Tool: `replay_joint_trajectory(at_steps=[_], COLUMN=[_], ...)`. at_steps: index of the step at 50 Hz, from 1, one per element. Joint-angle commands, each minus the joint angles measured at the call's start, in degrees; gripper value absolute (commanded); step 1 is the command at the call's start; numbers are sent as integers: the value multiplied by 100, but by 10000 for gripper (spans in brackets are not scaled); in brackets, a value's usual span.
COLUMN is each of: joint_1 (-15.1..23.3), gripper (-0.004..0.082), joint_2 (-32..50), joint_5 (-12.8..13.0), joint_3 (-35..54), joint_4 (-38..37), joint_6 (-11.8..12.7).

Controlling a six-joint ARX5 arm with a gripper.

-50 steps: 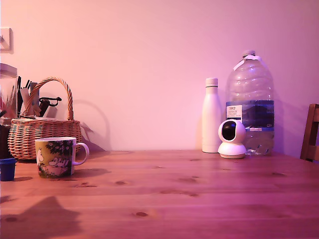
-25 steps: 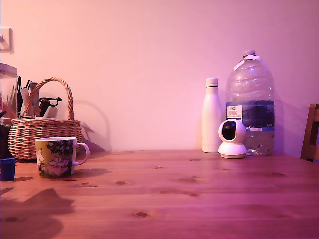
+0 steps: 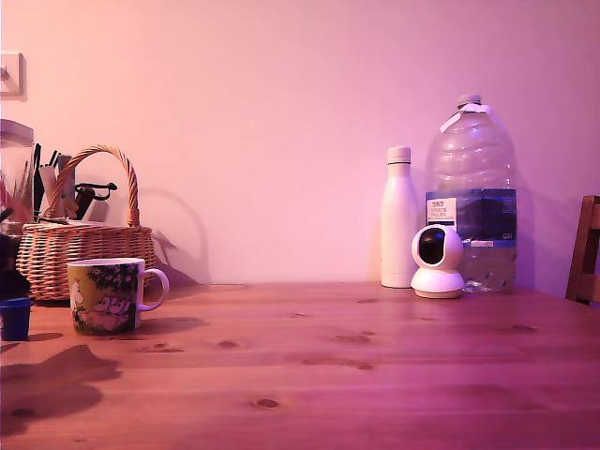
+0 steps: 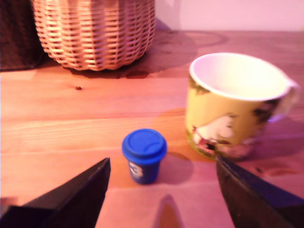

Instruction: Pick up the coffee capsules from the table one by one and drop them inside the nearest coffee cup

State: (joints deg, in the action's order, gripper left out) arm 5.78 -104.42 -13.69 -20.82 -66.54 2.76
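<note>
A small dark-blue coffee capsule (image 4: 143, 155) stands upright on the wooden table (image 4: 71, 123), just beside the coffee cup (image 4: 232, 107). That cup is yellow-green with pale cartoon figures and a white inside. In the exterior view the capsule (image 3: 13, 319) shows at the far left edge, with the cup (image 3: 105, 294) to its right. My gripper (image 4: 161, 178) is open; its two dark fingers stand wide apart on either side of the capsule, short of touching it. The arm itself is mostly out of the exterior view; only its dark fingers show at the far left edge, just above the capsule, and its shadow falls on the table.
A wicker basket (image 3: 80, 239) with utensils stands behind the cup, basket (image 4: 95, 31) close beyond the capsule. At the back of the table stand a white bottle (image 3: 398, 217), a large water jug (image 3: 471, 192) and a small white camera (image 3: 438, 262). A chair (image 3: 586, 251) shows at the exterior view's right edge.
The arm's shadow on the table at the exterior view's lower left has drawn leftward and shrunk. Cup, capsule and the other objects have not moved.
</note>
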Motion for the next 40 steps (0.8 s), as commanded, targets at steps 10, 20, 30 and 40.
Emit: replay_joint_trajectory(at_steps=[10,20,30,40], joint_1=[50,50,48,48], gripper=[642,642,642,641], joint_2=[-684,-1143,-1521,-1635], joint_5=[-26,-26,-26,-26], joint_3=[-328,-673,-944,-1010], joint_4=[-291,-466,-466,-466], joint_6=[-31,-46,-42,-81])
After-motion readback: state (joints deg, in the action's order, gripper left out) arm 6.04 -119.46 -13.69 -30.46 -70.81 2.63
